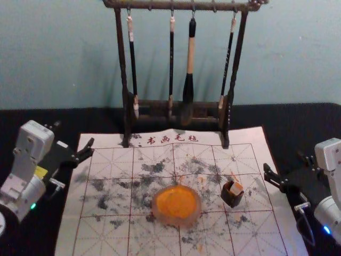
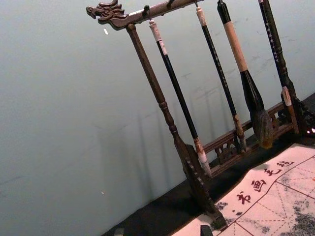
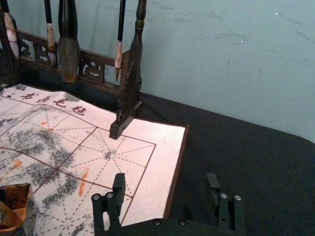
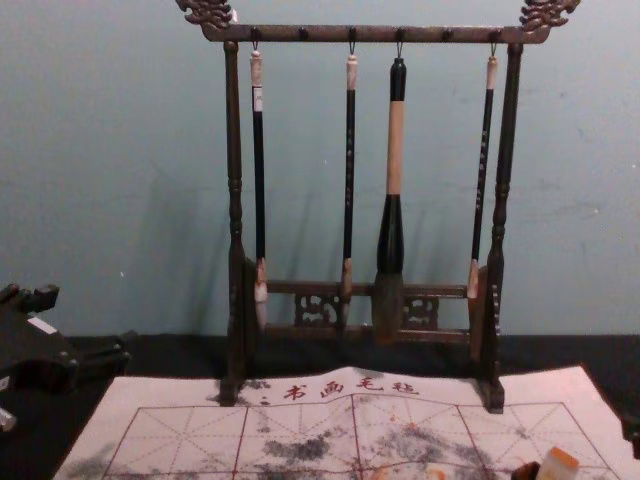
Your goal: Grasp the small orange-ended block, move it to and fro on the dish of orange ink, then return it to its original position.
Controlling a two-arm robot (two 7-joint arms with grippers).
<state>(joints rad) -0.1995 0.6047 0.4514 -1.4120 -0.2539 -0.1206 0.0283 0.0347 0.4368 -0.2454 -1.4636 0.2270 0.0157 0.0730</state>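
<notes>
Block (image 1: 236,188), sm., orange-ended, qty. 1: stands in dark cup (image 1: 232,200) on mat (image 1: 250,136), right side; long axis approx. vert., top leaning right in chest view. R gripper (image 3: 166,177): raised at right edge of mat, fingers wide, nothing between. Key relation: block lies left of R fingers, somewhat to the near side in head view, apart from them; R arm is the nearer by far. Judged next: R fingers shift left, line up w/ the lean, straddle block above cup rim; risk, an off-centre approach knocks cup. Ink dish (image 1: 197,209), orange: beside cup, to its left, so a short carry, prob. L gripper (image 1: 74,133): idle over mat's left edge, well apart from block, fingers spread, no load.
</notes>
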